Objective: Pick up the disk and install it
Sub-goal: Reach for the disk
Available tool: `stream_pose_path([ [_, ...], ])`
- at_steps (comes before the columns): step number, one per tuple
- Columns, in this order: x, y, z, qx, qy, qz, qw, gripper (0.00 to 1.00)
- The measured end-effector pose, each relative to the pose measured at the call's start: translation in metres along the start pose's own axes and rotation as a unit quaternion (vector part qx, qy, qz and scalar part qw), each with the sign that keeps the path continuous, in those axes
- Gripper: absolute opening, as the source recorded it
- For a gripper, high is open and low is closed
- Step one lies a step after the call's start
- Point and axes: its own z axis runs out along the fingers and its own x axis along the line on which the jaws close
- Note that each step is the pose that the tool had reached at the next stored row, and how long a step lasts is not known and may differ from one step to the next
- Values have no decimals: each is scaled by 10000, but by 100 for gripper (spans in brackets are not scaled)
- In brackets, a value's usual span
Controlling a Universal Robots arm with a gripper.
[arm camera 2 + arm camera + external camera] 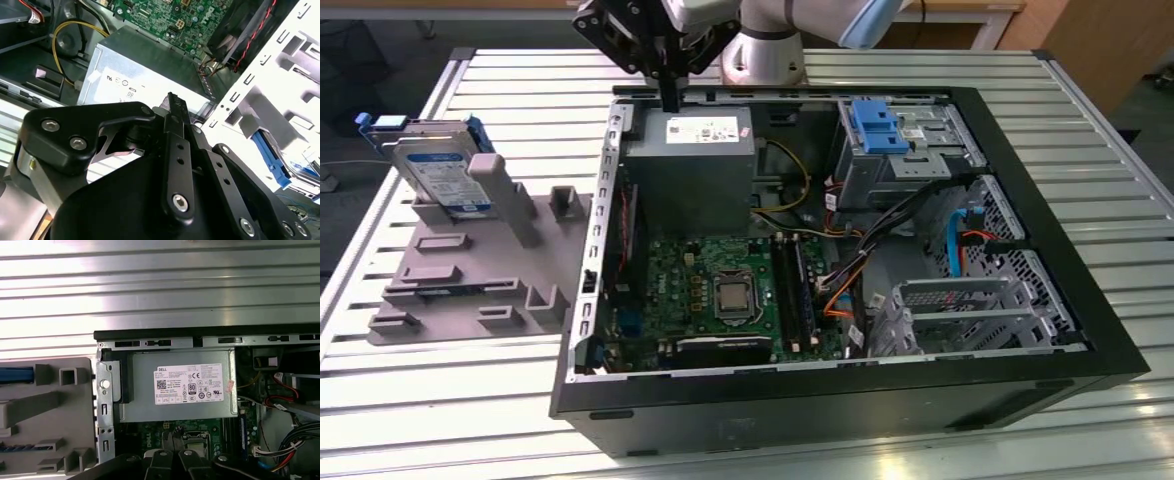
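In the exterior view you're at the pick-up step, not yet begun. The gripper (670,100) hangs over the power supply (687,165), jaws pinched together and empty. The disk (438,170) stands upright in the grey fixture (467,280), well apart from the jaws, towards the exterior view's left. By my judgement, the pick calls for open jaws brought across to it.

In the second wrist view the gripper (172,100) looks closed, touching nothing.

In the first wrist view the power supply (180,390) lies just beyond the gripper (172,462).

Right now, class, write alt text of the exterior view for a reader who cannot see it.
The gripper, shut and empty, hangs over the power supply at the far edge of an open computer case on a slatted metal table. On the exterior view's left, the disk in its blue frame stands tilted on a grey fixture block.
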Motion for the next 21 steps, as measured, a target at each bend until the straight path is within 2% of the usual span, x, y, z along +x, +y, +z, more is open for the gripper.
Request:
stream_pose_path([
  [4,29,-2,2,0,0,0,10000,11],
  [21,56,-4,3,0,0,0,10000,11],
])
